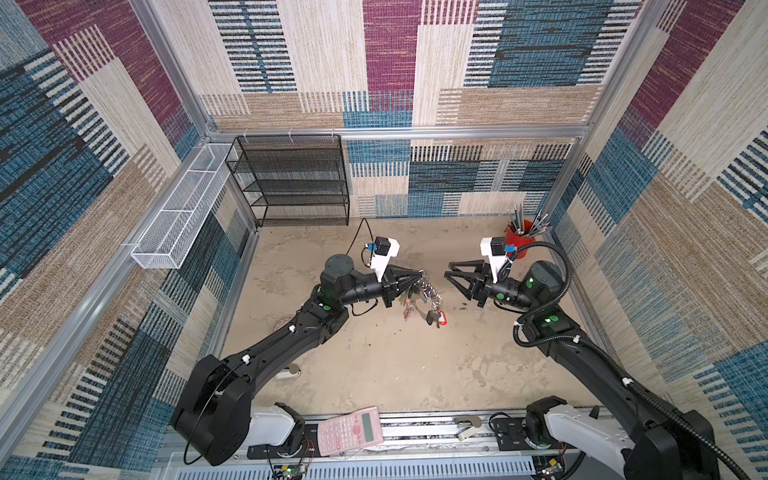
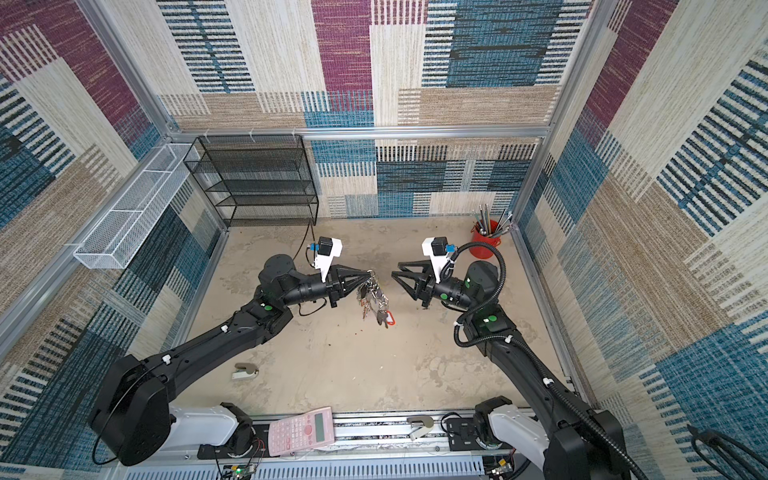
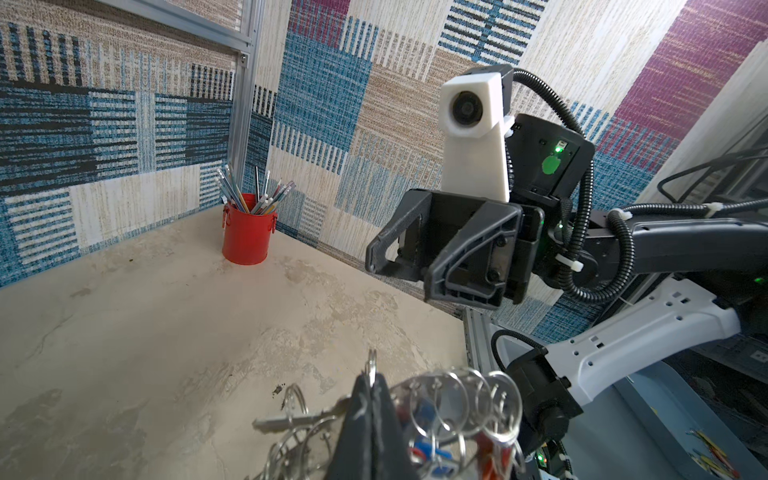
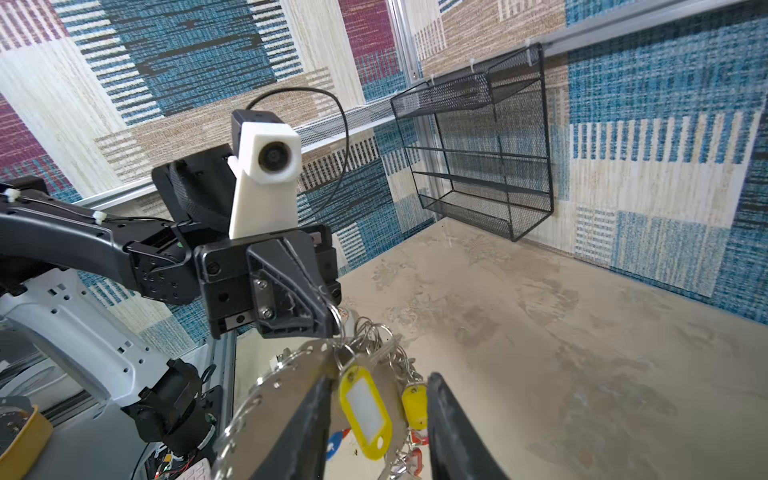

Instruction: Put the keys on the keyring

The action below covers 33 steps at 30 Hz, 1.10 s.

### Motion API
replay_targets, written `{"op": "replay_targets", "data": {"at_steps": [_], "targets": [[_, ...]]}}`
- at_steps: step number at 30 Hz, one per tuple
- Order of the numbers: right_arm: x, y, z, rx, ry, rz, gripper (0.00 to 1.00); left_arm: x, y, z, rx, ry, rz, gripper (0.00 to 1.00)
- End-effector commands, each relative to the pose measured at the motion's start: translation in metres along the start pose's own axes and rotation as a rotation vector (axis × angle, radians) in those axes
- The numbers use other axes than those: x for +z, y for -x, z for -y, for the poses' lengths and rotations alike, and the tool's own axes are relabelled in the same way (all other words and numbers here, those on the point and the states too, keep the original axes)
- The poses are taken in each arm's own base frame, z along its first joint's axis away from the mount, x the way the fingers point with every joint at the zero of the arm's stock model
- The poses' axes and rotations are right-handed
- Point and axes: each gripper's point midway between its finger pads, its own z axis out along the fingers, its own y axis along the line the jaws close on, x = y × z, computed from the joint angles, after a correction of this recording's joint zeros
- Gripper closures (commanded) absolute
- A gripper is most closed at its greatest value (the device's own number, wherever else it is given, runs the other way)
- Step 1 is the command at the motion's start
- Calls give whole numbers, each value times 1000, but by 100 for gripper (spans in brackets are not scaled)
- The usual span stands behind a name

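The keys (image 4: 365, 409), marked by a yellow tag, appear to hang among the other small rings on the keyring (image 4: 286, 372). The keyring dangles above the table (image 1: 374, 374) from the left gripper (image 1: 420, 274), which is pinched fully shut on its upper edge. The right gripper (image 1: 448, 270) sits just beside the bunch without touching it, jaws partly open and empty; it should back straight off so no finger snags a tag.

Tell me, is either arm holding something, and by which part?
The left jaws are shut on the keyring, pinching its top, where a small silver ring sits, so it hangs below them. The right jaws are open and hold nothing.
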Motion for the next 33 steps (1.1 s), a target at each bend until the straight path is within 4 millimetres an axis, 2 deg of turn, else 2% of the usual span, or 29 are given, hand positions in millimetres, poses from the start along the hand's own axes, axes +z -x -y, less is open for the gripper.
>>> {"op": "replay_targets", "data": {"at_steps": [1, 8, 12, 24, 33], "targets": [[7, 9, -16, -21, 89, 13, 61, -1, 15, 13, 38, -60, 53, 100], [24, 1, -25, -23, 164, -9, 62, 0, 10, 15, 30, -79, 42, 100], [30, -5, -27, -14, 189, -29, 67, 0, 9, 14, 29, -79, 41, 100], [36, -16, -21, 12, 188, -48, 81, 0, 10, 16, 27, -95, 42, 100], [39, -24, -23, 20, 208, -62, 84, 2, 9, 16, 23, -102, 39, 100]]}}
